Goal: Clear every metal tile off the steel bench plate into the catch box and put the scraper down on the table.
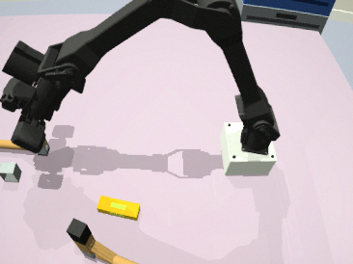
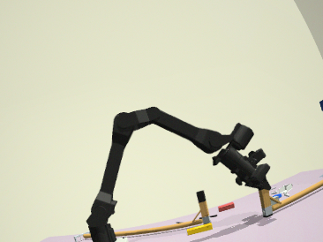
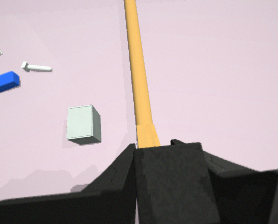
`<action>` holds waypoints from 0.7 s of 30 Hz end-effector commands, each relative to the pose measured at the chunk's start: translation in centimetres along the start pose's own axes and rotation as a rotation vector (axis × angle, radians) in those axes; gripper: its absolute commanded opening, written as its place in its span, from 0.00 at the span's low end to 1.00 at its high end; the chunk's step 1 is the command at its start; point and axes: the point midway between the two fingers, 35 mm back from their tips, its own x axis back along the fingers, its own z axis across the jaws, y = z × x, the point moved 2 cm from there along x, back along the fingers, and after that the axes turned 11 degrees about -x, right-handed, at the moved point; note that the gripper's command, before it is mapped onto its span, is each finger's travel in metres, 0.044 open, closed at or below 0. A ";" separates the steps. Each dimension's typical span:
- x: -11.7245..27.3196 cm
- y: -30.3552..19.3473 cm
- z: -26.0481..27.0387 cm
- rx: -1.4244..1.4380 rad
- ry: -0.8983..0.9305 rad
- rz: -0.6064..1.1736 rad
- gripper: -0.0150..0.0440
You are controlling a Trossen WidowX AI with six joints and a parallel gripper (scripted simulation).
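A long wooden-shafted tool [image 1: 9, 145] [image 2: 302, 195] [image 3: 139, 70], apparently a scraper, runs out of view beyond my gripper. Its upright wooden post [image 2: 265, 200] has a metal foot at the bottom. My gripper [image 2: 265, 187] [image 3: 169, 167] is shut on the tool's upright grip, whose black block fills the space between the fingers in the wrist view. In the top view the wrist hides most of the grip. The foot is at or just over the table; I cannot tell which. The tool's far end, the steel bench plate, the metal tiles and the catch box are not in view.
A second wooden tool with a black-topped grip [image 1: 78, 229] [image 2: 201, 197] lies near a yellow block [image 1: 119, 207] [image 2: 199, 229]. A pale grey block [image 1: 11, 171] [image 3: 83, 123], a blue block [image 3: 9, 81] and a bolt [image 3: 37, 67] lie beside the held shaft. A red block [image 2: 226, 207] lies farther back.
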 end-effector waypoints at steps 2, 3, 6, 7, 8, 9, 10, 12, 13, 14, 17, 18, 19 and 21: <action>-0.3 0.9 0.2 -0.003 -0.001 -0.014 0.25; -0.4 1.0 0.2 -0.003 -0.001 -0.014 0.25; -0.4 0.4 0.1 0.000 0.000 -0.001 0.25; -0.4 0.4 0.1 0.000 0.000 -0.001 0.25; -0.4 0.4 0.1 0.000 0.000 -0.001 0.25; -0.4 0.4 0.1 0.000 0.000 -0.001 0.25; -0.4 0.4 0.1 0.000 0.000 -0.001 0.25; -0.4 0.4 0.1 0.000 0.000 -0.001 0.25; -0.4 0.4 0.1 0.000 0.000 -0.001 0.25; -0.4 0.4 0.1 0.000 0.000 -0.002 0.25; -0.4 0.5 0.1 0.000 0.000 -0.004 0.25; -0.4 0.6 0.1 -0.001 0.000 -0.005 0.25; -0.4 0.6 0.2 -0.001 0.001 -0.007 0.25; -0.4 0.6 0.2 -0.001 0.001 -0.007 0.25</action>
